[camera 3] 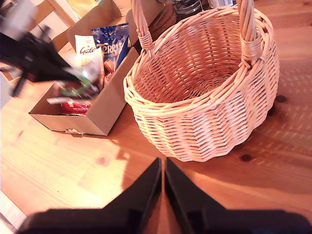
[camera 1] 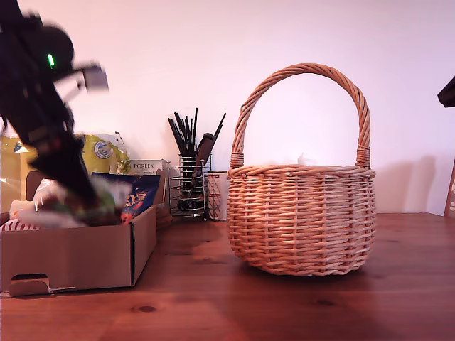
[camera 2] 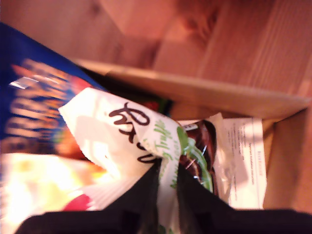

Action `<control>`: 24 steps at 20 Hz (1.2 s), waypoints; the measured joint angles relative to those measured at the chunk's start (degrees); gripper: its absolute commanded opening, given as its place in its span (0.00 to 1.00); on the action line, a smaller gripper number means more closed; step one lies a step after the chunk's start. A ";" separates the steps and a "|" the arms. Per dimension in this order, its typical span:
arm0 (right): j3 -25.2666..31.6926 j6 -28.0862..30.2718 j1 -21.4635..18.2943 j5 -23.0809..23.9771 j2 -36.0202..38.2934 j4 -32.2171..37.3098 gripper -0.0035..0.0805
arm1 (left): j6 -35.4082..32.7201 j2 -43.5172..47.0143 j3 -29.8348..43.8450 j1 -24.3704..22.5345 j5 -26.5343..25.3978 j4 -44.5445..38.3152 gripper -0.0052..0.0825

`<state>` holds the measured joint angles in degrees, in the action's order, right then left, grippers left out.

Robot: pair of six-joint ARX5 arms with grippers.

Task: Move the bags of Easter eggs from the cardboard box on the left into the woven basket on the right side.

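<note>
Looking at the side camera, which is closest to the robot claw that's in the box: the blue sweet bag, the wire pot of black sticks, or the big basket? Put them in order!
Measured from my first gripper, in the exterior view:
1. Blue bag, just beside it in the cardboard box.
2. Wire utensil holder, farther toward that view's right, behind the box.
3. Woven basket, farthest, right of centre.

woven basket mouth open from above, interior bare; only its arched handle spans the opening. bare table strip between cardboard box and basket. wire utensil holder crowds the back.
</note>
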<state>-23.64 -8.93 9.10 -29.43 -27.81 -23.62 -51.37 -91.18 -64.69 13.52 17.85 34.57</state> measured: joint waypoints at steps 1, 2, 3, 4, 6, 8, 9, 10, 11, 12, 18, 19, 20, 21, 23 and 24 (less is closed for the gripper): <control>0.00 0.00 0.00 0.00 0.00 0.00 0.03 | 0.02 1.20 -0.13 0.02 0.00 0.15 0.03; 0.00 0.00 0.00 0.00 0.00 0.00 0.03 | 0.09 2.12 -0.15 0.04 0.00 0.28 0.03; 0.00 0.00 0.00 0.00 0.00 0.00 0.03 | 0.83 2.78 -0.15 0.26 0.00 0.61 0.03; 0.00 -0.02 0.00 0.00 0.00 -0.02 0.03 | 1.77 3.19 -0.15 0.50 0.04 1.03 0.03; 0.00 0.00 0.00 0.00 0.00 0.00 0.03 | 2.86 3.82 -0.15 1.49 1.16 1.36 0.03; 0.00 0.00 0.00 0.00 0.00 0.00 0.03 | 3.23 5.49 -0.15 3.08 3.26 1.38 0.03; 0.00 0.00 0.00 0.00 0.00 0.00 0.03 | 3.98 6.84 -0.15 4.15 4.66 1.16 0.03; 0.00 0.00 0.00 0.00 0.00 0.00 0.03 | 4.85 8.37 -0.15 5.31 6.16 0.85 0.03; 0.00 0.00 0.00 0.00 0.00 0.00 0.03 | 5.90 10.01 -0.15 6.47 7.91 0.61 0.03; 0.00 0.00 0.00 0.00 0.00 0.00 0.03 | 5.92 11.43 -0.15 7.50 10.01 0.46 0.03; 0.00 -0.07 0.00 -0.02 0.00 0.00 0.03 | 13.88 12.92 -0.13 17.70 17.00 -10.36 0.03; 0.00 -0.09 0.00 0.00 0.00 0.00 0.03 | 14.01 12.37 -0.13 19.87 16.68 -13.88 0.03; 0.00 -0.09 0.00 -0.02 0.00 0.02 0.03 | 16.11 11.47 -0.15 22.05 15.82 -17.75 0.03; 0.00 -0.09 0.00 -0.09 0.00 0.02 0.03 | 17.35 9.94 -0.22 23.78 14.32 -22.16 0.03; 0.00 -0.09 0.00 -0.22 0.00 0.02 0.03 | 18.18 5.81 -0.42 26.45 11.34 -29.11 0.03; 0.00 -0.09 0.00 -0.22 0.00 0.04 0.03 | 18.34 3.19 -0.42 27.28 10.32 -32.44 0.03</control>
<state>-23.64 -9.02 9.10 -29.65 -27.81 -23.57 -33.04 -87.99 -65.10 40.80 28.16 2.13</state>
